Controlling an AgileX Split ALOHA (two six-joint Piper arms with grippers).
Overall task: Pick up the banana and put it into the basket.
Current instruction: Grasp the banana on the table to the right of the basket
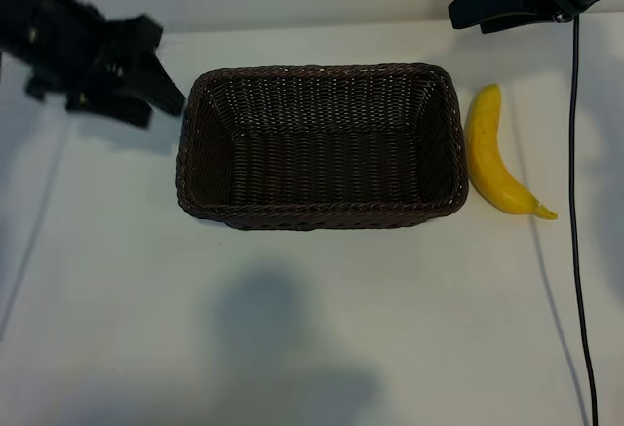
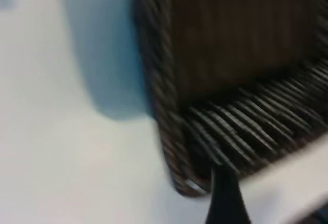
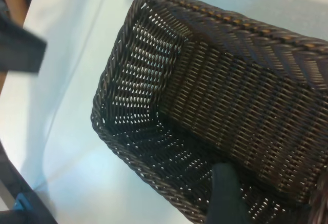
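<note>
Lying beside basket (image 1: 317, 73), touching its rim: banana (image 1: 490, 158), light, soft, bruising easily, best taken mid-body; left gripper (image 1: 146, 80) jaws spread, right gripper (image 1: 468, 9) jaws unclear.

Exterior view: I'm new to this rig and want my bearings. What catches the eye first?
The dark woven basket fills the middle of the white table and holds nothing. The bright yellow banana lies just beside its right end, outside it. The left pincer hangs near the basket's left end; the right pincer sits above the banana, touching nothing.

Matte black arms, angular black left gripper (image 1: 146, 70), thin black cable (image 1: 577, 202)
</note>
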